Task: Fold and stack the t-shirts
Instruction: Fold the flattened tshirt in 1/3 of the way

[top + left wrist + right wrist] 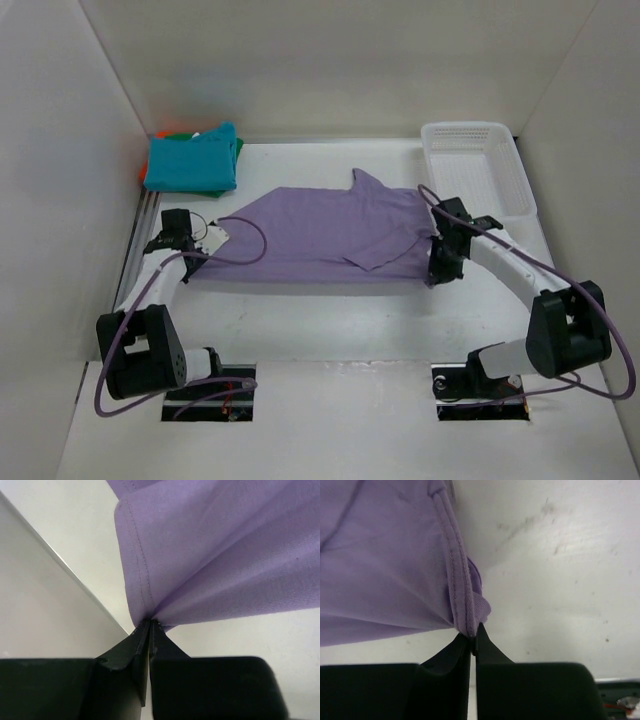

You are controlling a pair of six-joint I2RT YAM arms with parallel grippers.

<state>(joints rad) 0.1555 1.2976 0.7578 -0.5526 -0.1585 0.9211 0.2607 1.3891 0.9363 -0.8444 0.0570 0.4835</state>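
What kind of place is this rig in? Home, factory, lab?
Probably a lab test cell: plain white panel walls box in a white table, left arm and right arm bolted at its edge, staged props: pale lavender cloth t-shirt, white plastic mesh basket.

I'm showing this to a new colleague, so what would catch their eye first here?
The lavender shirt is spread across the middle. The left gripper and right gripper pinch it at opposite ends, each shut on its hem. Next come the folded stack at the back left, teal on top, and the white basket at the back right.
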